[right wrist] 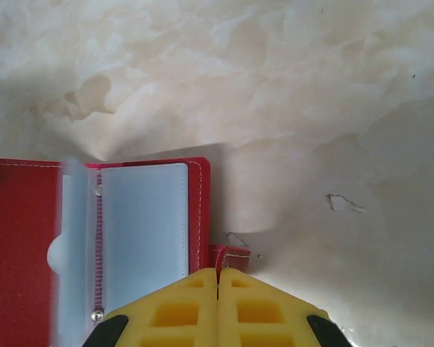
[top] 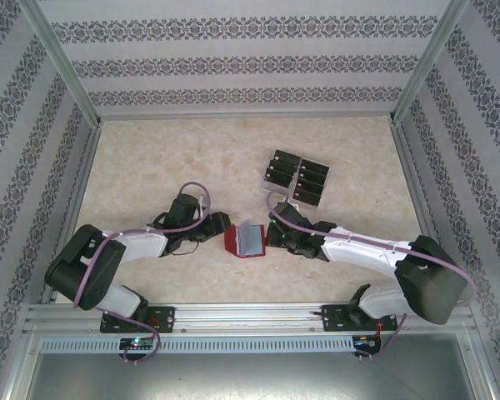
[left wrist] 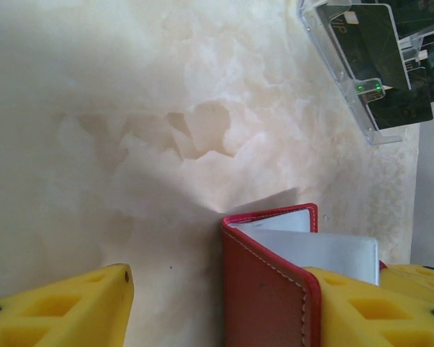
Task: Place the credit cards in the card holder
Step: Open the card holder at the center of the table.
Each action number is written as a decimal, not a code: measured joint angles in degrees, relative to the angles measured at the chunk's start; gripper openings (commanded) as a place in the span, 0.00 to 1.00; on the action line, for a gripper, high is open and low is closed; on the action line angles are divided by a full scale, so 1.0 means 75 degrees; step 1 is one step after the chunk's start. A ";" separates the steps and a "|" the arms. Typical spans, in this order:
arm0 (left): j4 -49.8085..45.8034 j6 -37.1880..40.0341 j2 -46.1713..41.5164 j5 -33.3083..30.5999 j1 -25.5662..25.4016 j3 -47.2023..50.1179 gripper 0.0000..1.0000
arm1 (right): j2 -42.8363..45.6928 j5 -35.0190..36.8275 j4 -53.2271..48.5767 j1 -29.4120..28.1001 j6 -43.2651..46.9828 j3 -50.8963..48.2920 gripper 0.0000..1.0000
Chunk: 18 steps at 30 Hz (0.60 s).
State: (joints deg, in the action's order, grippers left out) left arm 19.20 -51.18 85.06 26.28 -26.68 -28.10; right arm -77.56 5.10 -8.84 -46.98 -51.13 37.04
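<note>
Top external: card holder (top: 244, 240) open, standing on bench (top: 150, 158) between both tools; left tool (left wrist: 217, 285) spread, one finger (left wrist: 369, 311) against holder's red cover; right tool (right wrist: 218, 273) clenched at holder's snap tab (right wrist: 235, 255); beyond holder, credit cards (top: 300, 177) in clear rack (top: 263, 181).

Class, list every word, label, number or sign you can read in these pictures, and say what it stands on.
No text can be read with certainty.
credit cards in the clear rack: faint small marks, too small and blurred to read.
card holder: no lettering visible on its red cover or pale pockets.
</note>
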 measured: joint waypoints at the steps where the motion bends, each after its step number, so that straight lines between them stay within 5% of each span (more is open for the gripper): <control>1: 0.0000 0.0023 0.0020 0.0000 0.0000 0.0000 0.56 | -0.0020 -0.0003 0.0017 0.0000 0.0000 -0.0012 0.02; 3: 0.0000 0.0055 0.0061 -0.0003 0.0000 0.0000 0.51 | -0.0076 -0.0003 0.0032 0.0000 -0.0006 -0.0012 0.25; 7: -0.0029 0.0157 0.0114 -0.0029 0.0000 0.0000 0.48 | -0.0061 0.0000 0.0050 0.0000 -0.0003 -0.0012 0.41; 13: -0.0306 0.0376 0.0114 -0.0172 0.0000 -0.0128 0.51 | 0.0673 -0.0169 -0.0020 0.0000 0.0000 -0.0012 0.43; 18: -0.0673 0.0647 0.0111 -0.0370 0.0000 -0.0321 0.56 | 0.0784 -0.0641 0.0096 -0.0070 0.0015 0.0254 0.30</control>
State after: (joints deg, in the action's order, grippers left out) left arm 14.15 -46.33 85.89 23.51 -26.68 -30.50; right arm -71.68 0.30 -8.12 -47.51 -51.03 38.94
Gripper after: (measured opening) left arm 0.546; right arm 0.358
